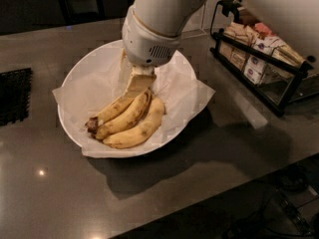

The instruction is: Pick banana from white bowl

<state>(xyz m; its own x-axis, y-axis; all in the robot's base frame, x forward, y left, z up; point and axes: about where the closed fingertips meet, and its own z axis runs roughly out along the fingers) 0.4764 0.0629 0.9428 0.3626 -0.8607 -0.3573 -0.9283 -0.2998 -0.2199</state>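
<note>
The banana (119, 114) is two slim, brown-speckled yellow bananas joined at a dark stem at the lower left. It lies in the white bowl (69, 131), which is lined with crinkled white paper and stands on the grey counter. A plumper single yellow banana (143, 129) lies right beside the pair, on their near side. My gripper (135, 87) hangs from the large white arm straight above the upper right end of the pair, at or just over that end. The arm hides the far part of the bowl.
A black wire rack (279, 91) with several packets stands on the counter at the right. A black mesh mat (14, 96) lies at the left edge. The counter's front edge runs diagonally along the lower right, with dark floor and cables beyond.
</note>
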